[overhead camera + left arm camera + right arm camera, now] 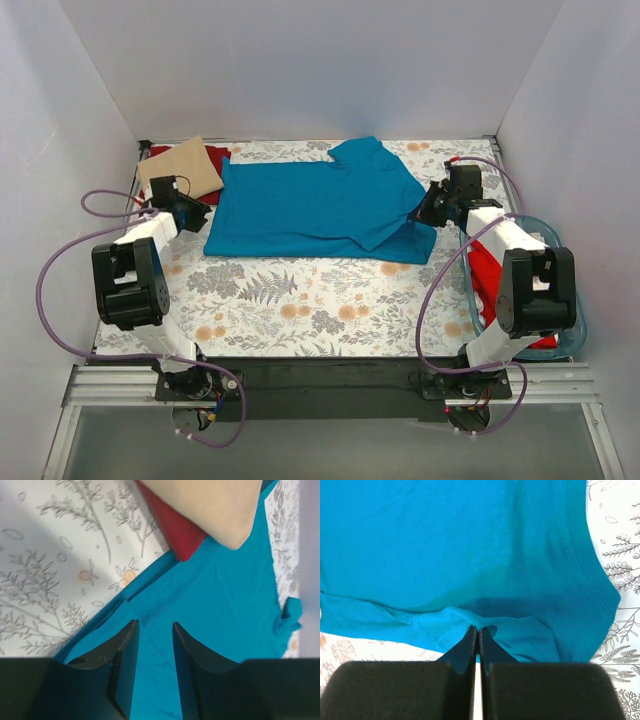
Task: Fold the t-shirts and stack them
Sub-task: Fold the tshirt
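Note:
The teal-blue t-shirt point(320, 205) lies spread across the back middle of the floral table cloth, its right part folded over. My right gripper point(432, 208) is shut on its right edge; the right wrist view shows the teal cloth point(470, 545) pinched at the fingertips point(478, 628). My left gripper point(192, 208) is open over the shirt's left edge, with teal cloth point(220, 605) under the fingers point(127, 645). A folded tan-beige t-shirt point(180, 168) lies on a folded red t-shirt point(215, 155) at the back left; both show in the left wrist view point(215, 505), point(175, 530).
A clear blue-tinted plastic tub point(575, 335) at the right holds more red shirts point(487, 275). White walls close in the table on three sides. Purple cables loop beside both arms.

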`<state>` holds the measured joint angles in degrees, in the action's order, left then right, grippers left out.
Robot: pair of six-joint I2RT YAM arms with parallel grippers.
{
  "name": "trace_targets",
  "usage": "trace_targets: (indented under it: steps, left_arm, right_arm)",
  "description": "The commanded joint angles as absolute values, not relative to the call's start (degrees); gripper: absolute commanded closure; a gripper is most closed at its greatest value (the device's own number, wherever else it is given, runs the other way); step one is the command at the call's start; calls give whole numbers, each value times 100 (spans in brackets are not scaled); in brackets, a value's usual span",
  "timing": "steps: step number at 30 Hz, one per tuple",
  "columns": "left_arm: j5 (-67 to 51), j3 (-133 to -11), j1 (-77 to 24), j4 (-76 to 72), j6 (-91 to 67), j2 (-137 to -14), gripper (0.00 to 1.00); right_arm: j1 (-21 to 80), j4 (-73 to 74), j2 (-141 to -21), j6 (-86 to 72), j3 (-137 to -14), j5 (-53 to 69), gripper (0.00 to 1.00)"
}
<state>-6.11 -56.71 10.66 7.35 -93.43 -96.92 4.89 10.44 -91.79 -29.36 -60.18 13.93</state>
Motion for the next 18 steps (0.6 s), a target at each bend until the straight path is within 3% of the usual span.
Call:
trace_targets:
  steps: [1,18]
  left_arm:
    - [333,-6459,668,1801,-8579,-10037,68]
    - [993,-7075,246,2549,-8780,-10942,74]
  right_arm:
    - [457,703,-9263,-2927,-5986,1564,99]
    - [457,528,-9527,-2962,-5977,1758,99]
